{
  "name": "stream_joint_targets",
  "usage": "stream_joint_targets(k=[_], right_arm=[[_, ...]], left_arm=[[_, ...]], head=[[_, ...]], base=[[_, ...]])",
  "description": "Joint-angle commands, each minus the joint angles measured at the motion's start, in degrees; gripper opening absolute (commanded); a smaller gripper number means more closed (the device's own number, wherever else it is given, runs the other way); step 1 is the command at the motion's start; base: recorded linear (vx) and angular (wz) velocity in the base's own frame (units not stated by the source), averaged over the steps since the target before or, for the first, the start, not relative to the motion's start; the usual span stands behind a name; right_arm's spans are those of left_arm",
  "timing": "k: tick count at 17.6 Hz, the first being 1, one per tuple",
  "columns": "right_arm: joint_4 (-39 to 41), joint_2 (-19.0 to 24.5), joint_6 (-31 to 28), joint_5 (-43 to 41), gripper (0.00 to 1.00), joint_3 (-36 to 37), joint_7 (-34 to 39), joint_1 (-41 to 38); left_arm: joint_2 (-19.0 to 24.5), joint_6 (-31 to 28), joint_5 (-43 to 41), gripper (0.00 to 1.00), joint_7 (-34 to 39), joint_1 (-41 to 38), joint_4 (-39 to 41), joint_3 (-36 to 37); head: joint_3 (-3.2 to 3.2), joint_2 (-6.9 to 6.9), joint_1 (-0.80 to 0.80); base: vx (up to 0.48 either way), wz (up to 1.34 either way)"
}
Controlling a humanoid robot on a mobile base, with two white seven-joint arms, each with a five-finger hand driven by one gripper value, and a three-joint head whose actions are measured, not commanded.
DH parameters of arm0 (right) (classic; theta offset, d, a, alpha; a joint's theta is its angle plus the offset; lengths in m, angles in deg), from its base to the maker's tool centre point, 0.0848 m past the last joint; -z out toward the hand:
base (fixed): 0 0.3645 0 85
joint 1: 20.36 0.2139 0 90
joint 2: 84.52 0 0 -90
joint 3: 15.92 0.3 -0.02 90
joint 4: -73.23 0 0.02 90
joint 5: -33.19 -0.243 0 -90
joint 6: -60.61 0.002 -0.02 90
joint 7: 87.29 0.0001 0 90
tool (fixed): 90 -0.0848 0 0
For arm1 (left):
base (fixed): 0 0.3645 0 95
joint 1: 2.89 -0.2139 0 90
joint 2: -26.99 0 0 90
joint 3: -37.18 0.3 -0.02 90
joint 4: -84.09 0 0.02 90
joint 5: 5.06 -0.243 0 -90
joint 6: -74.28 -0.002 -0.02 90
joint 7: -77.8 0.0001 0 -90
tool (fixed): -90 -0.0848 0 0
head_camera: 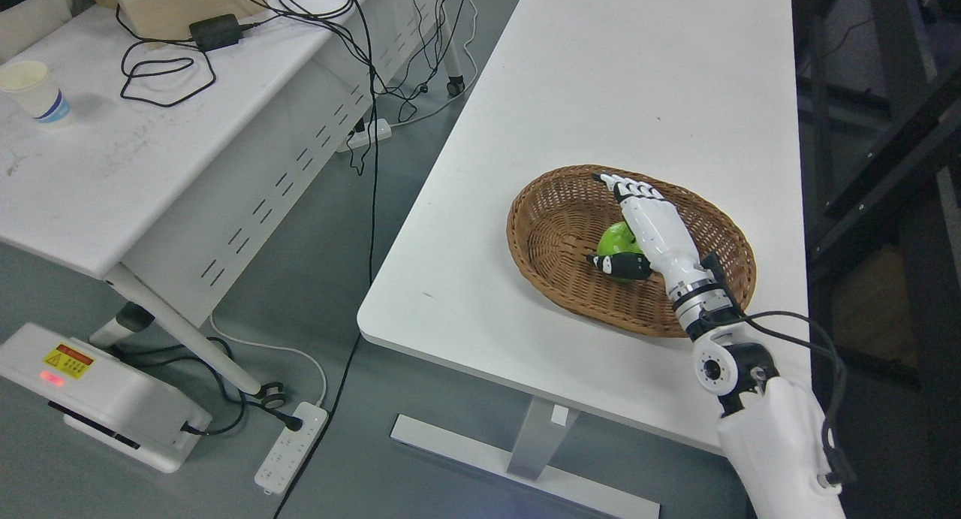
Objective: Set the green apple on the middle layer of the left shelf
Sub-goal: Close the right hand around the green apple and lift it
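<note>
The right robot hand (634, 226), fingers extended and thumb out, gripping nothing, hovers directly above the green apple (617, 243), which lies in a wicker basket (548, 226) near the surface's (601, 76) right front corner.

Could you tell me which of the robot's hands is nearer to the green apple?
Right. The right hand is over the green apple in the basket; the left is out of view.

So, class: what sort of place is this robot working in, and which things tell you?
Probably a lab or workshop: loose cables across a white desk, a power strip on the grey floor, and a robot's right hand over a wicker basket.
</note>
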Motion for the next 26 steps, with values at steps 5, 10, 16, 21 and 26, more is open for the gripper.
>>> stream_joint_targets(k=[5, 10, 16, 21, 26], right_arm=[[-8.56, -3.49, 0.42, 0.14, 0.62, -4.69, -0.16, 0.86], [-8.21, -3.22, 3.23, -0.12, 0.02, -3.02, -0.33, 0.86], [-6.03, -1.73, 3.77, -10.45, 0.0, 6.62, -0.07, -0.19], [-1.9, -0.15, 3.15, -34.81, 0.0, 19.03, 1.59, -2.21], [7.68, 0.12, 4.46, -46.0, 0.0, 25.01, 1.95, -6.86]], left_arm=[[1.0, 0.0, -0.01, 1.0, -0.04, 1.23, 0.0, 0.0], [1.0, 0.0, -0.01, 1.0, -0.04, 1.23, 0.0, 0.0], [1.0, 0.0, -0.01, 1.0, -0.04, 1.23, 0.0, 0.0], [1.0, 0.0, -0.01, 1.0, -0.04, 1.23, 0.0, 0.0], [1.0, 0.0, -0.01, 1.0, -0.04, 1.23, 0.0, 0.0]], head=[[0.0, 0.0, 0.0], [0.0, 0.0, 0.0], [0.0, 0.0, 0.0], [0.0, 0.0, 0.0], [0.0, 0.0, 0.0]], base=[[0.0, 0.0], [0.0, 0.0], [0.0, 0.0], [0.0, 0.0], [-0.005, -0.01]])
